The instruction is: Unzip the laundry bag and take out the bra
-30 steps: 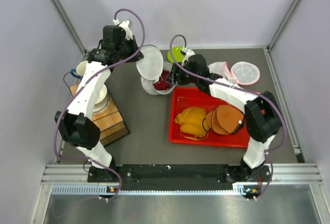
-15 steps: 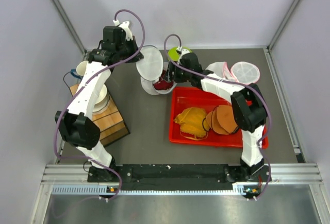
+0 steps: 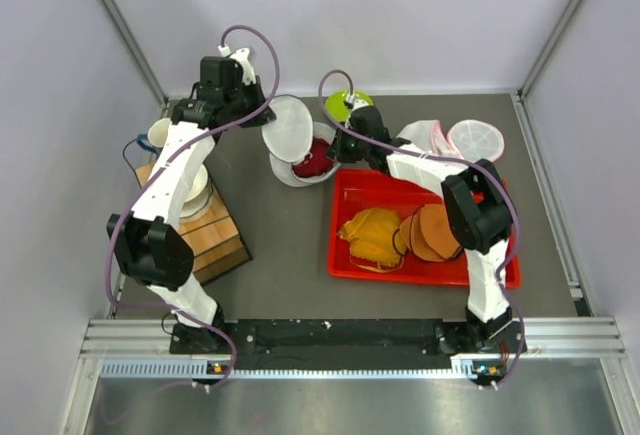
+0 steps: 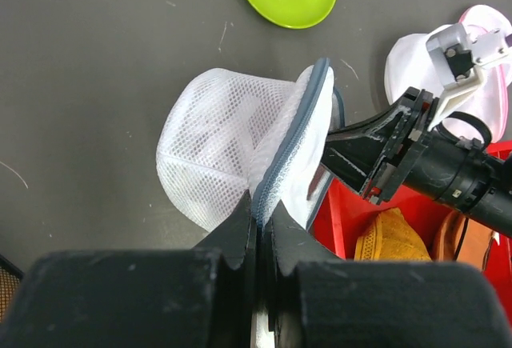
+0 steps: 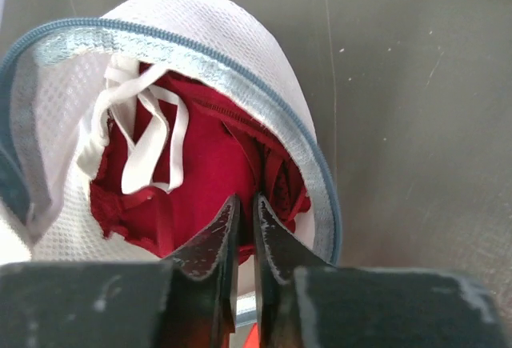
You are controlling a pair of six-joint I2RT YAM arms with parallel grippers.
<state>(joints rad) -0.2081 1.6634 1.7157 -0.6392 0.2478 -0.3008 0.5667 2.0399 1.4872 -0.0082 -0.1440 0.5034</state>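
Note:
The white mesh laundry bag (image 3: 284, 167) stands unzipped at the middle back of the table, its lid (image 3: 288, 125) tipped up. My left gripper (image 4: 260, 208) is shut on the blue zipper edge (image 4: 292, 140) of that lid and holds it up. The red bra (image 5: 200, 164) with white straps (image 5: 152, 140) lies inside the bag. My right gripper (image 5: 246, 202) reaches into the opening, shut on a fold of the red fabric. From above, the right gripper (image 3: 330, 152) sits at the bag's right side over the bra (image 3: 314, 162).
A red tray (image 3: 350, 255) with orange bras lies just right of the bag. A green plate (image 3: 345, 103) is behind it. Another white mesh bag with a pink rim (image 3: 470, 140) lies at back right. A wooden box (image 3: 215, 235) and a cup (image 3: 160, 135) stand at left.
My right gripper moved left into the bag's opening and closed on the red bra. The left gripper kept its hold on the lid, which shifted slightly.

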